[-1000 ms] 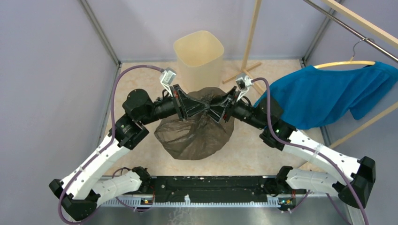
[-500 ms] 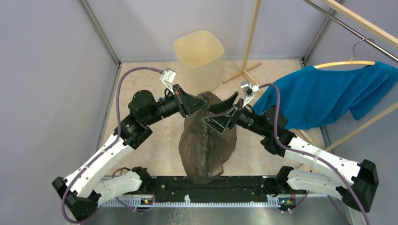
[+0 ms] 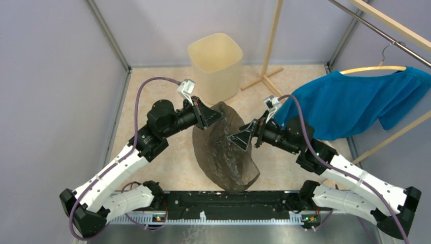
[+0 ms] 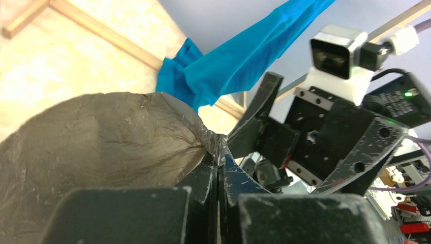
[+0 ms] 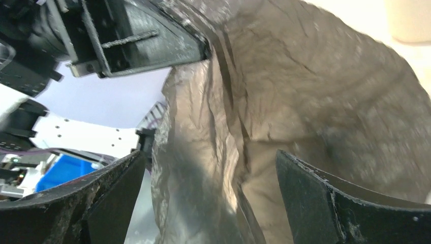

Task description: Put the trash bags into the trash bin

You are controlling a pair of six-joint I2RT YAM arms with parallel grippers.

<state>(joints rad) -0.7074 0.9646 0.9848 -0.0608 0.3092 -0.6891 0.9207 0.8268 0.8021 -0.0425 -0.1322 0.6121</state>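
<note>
Already held above the beige floor (image 3: 167,96) a second ago, when both grippers met at its gathered top, and lowered a little since, the trash bag (image 3: 223,155) now billows at the centre of the overhead view, and the right arm has let go and drawn back toward the right. Left of centre, the left gripper (image 3: 217,115) has its jaws pressed together on a gathered pleat of the bag's upper edge. The left wrist view shows the two fingers (image 4: 206,178) flat against each other with the wrinkled grey-brown film pinched between them. From that grip the semi-transparent bag spreads down the frame as a broad, puffed sheet, its lower end near the black base rail (image 3: 228,199) at bottom centre. At upper centre the cream trash bin (image 3: 215,63) stands upright on the floor, mouth open, just beyond the bag's top. Right of centre, the right gripper (image 3: 238,137) points at the bag's side with its fingers spread wide, holding nothing. In its wrist view the film fills the gap between the two pads (image 5: 315,198), and whether either touches it cannot be told. At far right a blue garment (image 3: 350,104) hangs from a wooden hanger (image 3: 373,68).
</note>
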